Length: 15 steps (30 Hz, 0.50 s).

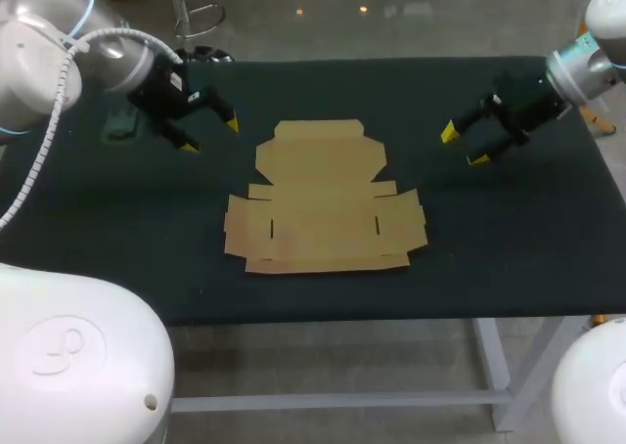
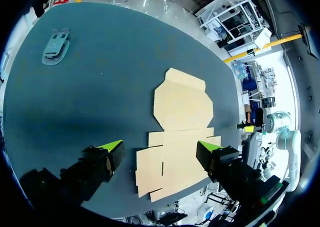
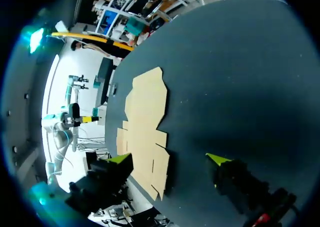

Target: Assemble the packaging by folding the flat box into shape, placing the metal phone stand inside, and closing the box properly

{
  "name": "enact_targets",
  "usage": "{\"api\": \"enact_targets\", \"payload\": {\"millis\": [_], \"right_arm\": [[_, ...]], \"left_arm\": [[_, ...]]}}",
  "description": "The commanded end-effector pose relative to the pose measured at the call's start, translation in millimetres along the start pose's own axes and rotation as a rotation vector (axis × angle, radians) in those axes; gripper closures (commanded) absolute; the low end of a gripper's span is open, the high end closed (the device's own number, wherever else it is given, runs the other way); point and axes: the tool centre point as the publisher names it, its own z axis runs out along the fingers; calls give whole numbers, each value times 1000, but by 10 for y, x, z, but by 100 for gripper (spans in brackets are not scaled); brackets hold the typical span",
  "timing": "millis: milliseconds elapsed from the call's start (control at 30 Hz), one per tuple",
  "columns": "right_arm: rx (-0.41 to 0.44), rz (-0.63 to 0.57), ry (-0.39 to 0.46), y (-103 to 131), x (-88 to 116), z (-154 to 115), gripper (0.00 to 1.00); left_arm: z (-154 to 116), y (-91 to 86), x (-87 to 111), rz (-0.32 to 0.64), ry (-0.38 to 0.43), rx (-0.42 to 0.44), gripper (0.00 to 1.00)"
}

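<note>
The flat brown cardboard box blank (image 1: 323,198) lies unfolded in the middle of the dark table; it also shows ahead of the fingers in the left wrist view (image 2: 177,132) and the right wrist view (image 3: 145,127). The grey metal phone stand (image 1: 123,124) rests at the table's far left, partly behind my left arm, and shows far ahead of that gripper as the phone stand (image 2: 55,46). My left gripper (image 1: 210,135) hovers open to the left of the blank. My right gripper (image 1: 464,145) hovers open to the blank's right. Neither holds anything.
The table's dark mat (image 1: 509,239) stretches bare around the blank on the right and front. Its front edge (image 1: 391,319) runs close below the blank. The two arms flank the cardboard from either side.
</note>
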Motion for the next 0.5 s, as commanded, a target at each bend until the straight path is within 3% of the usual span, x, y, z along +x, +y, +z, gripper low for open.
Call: {"api": "enact_targets", "payload": {"millis": [33,267,300,367,400,433,500], "right_arm": [[-3,-21,-19,70,33,-64,0],[-3,-95,-20,280,58,-34,0],[-4,-97,-20,301,61,-21,5],[-1,-109,-21,333,70,8,47],[-2,-115,-21,341,75,24,55],[-2,-122,-23,351,81,42,65],[2,-129,-21,378,80,78,93]], "left_arm": [[-26,-15,16,-11,-18,2,0],[-14,-13,-40,-3,-9,23,3],[-15,-8,-56,-2,-4,28,35],[-16,6,-82,14,9,37,80],[-15,12,-100,17,9,35,100],[-10,12,-118,32,12,33,100],[3,19,-150,49,13,29,100]]}}
